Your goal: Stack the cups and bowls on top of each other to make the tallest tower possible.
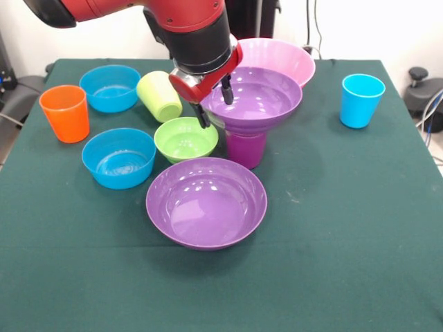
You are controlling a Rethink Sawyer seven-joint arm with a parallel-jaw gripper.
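Purple cup [246, 149] upright just right of centre, carrying a wide purple bowl [252, 100] on its rim; cup's upper part hidden under that bowl. Gripper [215, 105] at the bowl's left edge, jaws apart, one finger outside the rim, one over it, gripping nothing. Pink bowl [280, 59] behind, largely blocked by arm and bowl. Lime cup [159, 95] tipped over, partly hidden by the gripper. Green bowl [185, 138] just left of the cup. Second purple bowl [206, 202] in front, lower centre.
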